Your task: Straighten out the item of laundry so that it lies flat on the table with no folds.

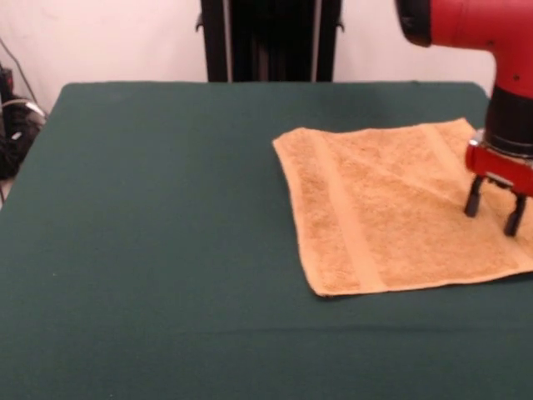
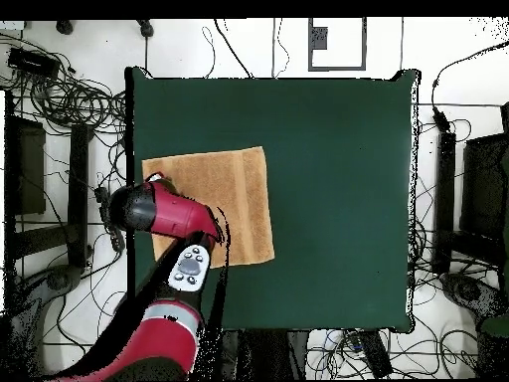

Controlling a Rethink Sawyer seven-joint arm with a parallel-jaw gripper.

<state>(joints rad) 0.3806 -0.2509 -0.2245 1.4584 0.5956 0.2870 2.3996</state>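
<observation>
The orange-tan washcloth (image 1: pixel 391 204) lies spread out on the dark green table (image 1: pixel 166 233), at the right in the front view, with a flat woven band running down its left part. In the overhead view the washcloth (image 2: pixel 231 194) sits near the table's (image 2: pixel 328 179) left edge, partly hidden by the arm. My gripper (image 1: pixel 494 212) hangs over the cloth's right part, its two dark fingertips (image 1: pixel 473 202) apart and at or just above the cloth, holding nothing. A faint diagonal crease runs across the cloth toward the gripper.
The robot's black pedestal (image 1: pixel 268 40) stands at the table's far side. Cables (image 1: pixel 12 125) lie off the table's left edge. The red arm (image 2: pixel 169 214) covers the cloth's near left corner in the overhead view.
</observation>
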